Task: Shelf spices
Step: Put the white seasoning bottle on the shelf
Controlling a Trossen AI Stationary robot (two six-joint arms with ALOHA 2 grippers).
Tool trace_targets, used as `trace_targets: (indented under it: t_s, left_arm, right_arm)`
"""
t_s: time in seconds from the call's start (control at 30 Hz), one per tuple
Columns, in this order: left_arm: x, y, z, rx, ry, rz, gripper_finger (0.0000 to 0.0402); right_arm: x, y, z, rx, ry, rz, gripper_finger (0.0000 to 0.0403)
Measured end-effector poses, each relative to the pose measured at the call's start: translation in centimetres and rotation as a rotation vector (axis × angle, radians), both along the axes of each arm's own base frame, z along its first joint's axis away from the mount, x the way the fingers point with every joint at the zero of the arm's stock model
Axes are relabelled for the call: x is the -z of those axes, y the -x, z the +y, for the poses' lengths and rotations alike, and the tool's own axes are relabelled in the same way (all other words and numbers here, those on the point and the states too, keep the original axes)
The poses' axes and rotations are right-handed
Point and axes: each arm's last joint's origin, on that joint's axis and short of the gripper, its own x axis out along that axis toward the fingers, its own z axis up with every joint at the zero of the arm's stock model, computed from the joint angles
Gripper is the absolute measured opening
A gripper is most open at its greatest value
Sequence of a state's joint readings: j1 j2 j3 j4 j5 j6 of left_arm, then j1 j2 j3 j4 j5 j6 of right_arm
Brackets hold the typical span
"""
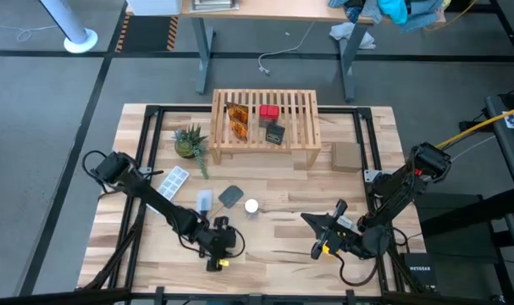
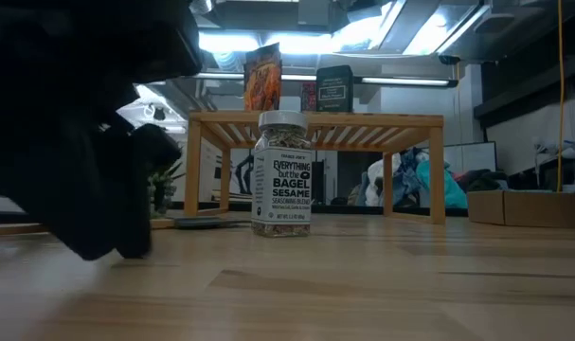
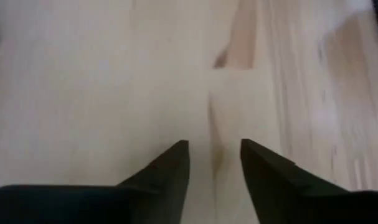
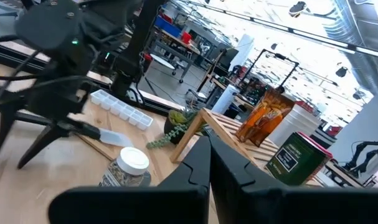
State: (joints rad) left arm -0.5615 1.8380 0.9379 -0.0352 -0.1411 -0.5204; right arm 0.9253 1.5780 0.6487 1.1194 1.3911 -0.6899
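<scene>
The shelf point(image 1: 265, 127) stands at the table's far middle. Its slatted top carries two amber packets point(image 1: 235, 119), a red box point(image 1: 268, 111) and a black box point(image 1: 275, 133). The white-capped bottle point(image 1: 251, 206) stands upright on the table in front of the shelf, and the low view shows the bottle point(image 2: 282, 175) with its label facing the camera. My left gripper point(image 1: 218, 250) hovers near the table's near edge, left of the bottle; the left gripper point(image 3: 213, 146) is open over bare wood. My right gripper point(image 1: 307, 219) is right of the bottle; the right gripper point(image 4: 208, 140) is shut and empty.
A small potted plant point(image 1: 191, 140) stands left of the shelf. Nearer lie a clear ice-cube tray point(image 1: 174, 180), a pale blue spatula point(image 1: 204, 201) and a dark flat tool point(image 1: 230, 196). A cardboard box point(image 1: 347, 155) sits right of the shelf. Bare wood lies between the two grippers.
</scene>
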Motion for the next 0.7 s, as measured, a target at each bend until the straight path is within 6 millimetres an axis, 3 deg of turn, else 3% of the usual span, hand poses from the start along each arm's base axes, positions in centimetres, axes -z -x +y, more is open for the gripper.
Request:
trace_targets:
  t_s: [0.2, 0.4, 0.7]
  left_arm:
    - [2.1, -0.7, -0.6, -0.006, -0.121, -0.082, 0.0192]
    - [3.6, -1.9, -1.1, -0.038, -0.161, -0.219, 0.0197]
    - [5.0, -1.6, -0.4, -0.094, -0.008, -0.269, 0.0198]
  right_arm:
    - [0.0, 0.0, 0.0, 0.008, 0.0, 0.001, 0.0007]
    - [0.0, 0.0, 0.0, 0.009, 0.0, 0.002, 0.0007]
    - [0.0, 0.0, 0.0, 0.008, 0.0, 0.002, 0.0007]
